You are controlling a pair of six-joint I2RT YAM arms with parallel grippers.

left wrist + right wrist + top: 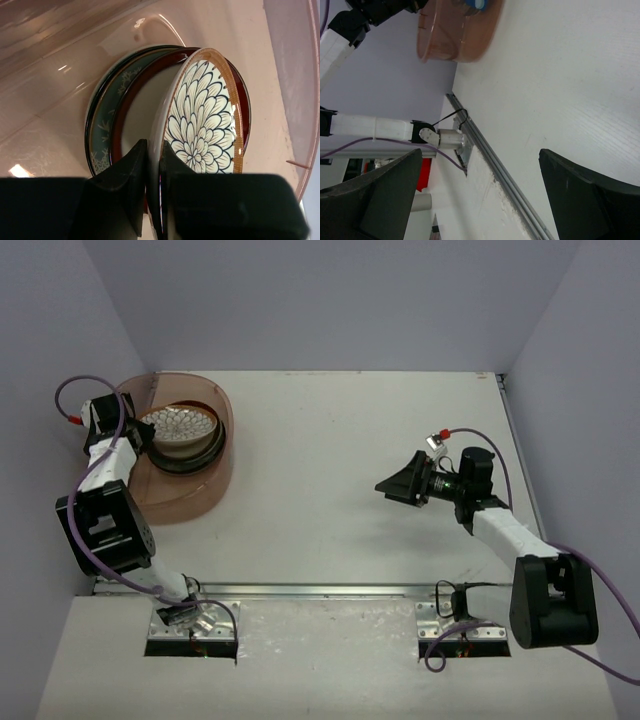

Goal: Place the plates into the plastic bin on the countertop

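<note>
**Top external.** The plastic bin (200,505) sits on the tabletop (350,440) at the upper left of the frame. The left tool (143,437) reaches in over the bin's left wall. It meets the petal plate (178,425), which lies over other plates inside the bin. No plate is visible on the open tabletop. The right tool (400,483) hangs right of centre, well apart from the bin and carrying nothing, probably parked out of the way.

**Left wrist.** The left tool is clenched on the petal plate's rim, one finger on either face. The plate is tilted, its far edge down on the stack and its gripped edge raised. Judgement: it is being lowered at an angle so the rim grip can slip out once it settles. Behind it are the brown-rimmed cream plate (137,112) and a grey plate (104,122) with white markings. The petal plate shows dark-outlined petals on cream and a tan band at the rim.

**Right wrist.** The right tool's fingers are spread wide, with nothing between them. The bin is at the upper left of the frame, and the metal rail (490,150) runs diagonally below it.
</note>
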